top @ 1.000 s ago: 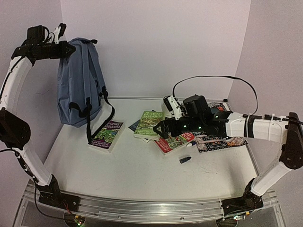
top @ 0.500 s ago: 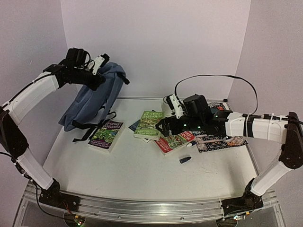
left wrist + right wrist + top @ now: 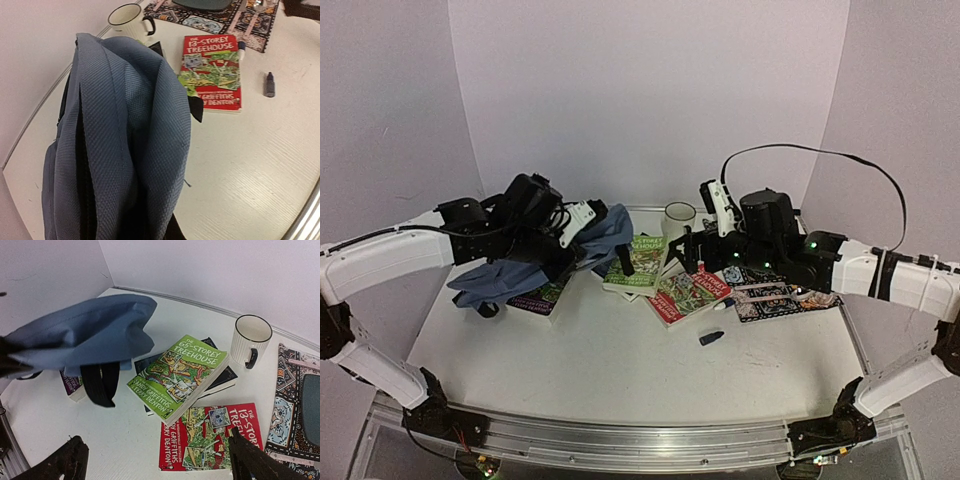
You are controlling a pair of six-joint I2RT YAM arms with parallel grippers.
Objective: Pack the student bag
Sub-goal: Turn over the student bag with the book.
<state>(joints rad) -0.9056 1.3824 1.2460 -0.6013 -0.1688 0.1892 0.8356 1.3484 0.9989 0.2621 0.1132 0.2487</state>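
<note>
Top external view is showing the left gripper [image 3: 590, 225] clamping the backpack [image 3: 505, 272], now swung down from high at the left to low over 1 purple book [image 3: 535, 298]; its fingers are hiding in the fabric. The right gripper [image 3: 154, 437] is hanging with its fingers spread wide. Nearest is lying 1 small dark bottle [image 3: 711, 338], then 1 red book [image 3: 688, 295], 1 green book [image 3: 638, 262] covering most of 1 dark book [image 3: 222, 377], and farthest 1 mug [image 3: 678, 217].

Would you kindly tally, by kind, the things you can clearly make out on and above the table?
Student bag: 1
Books: 4 (green book, red book, dark book under the green one, purple book under the bag)
Mug: 1
Patterned mat: 1
Small dark bottle: 1
Marker: 1
Total: 9
</note>
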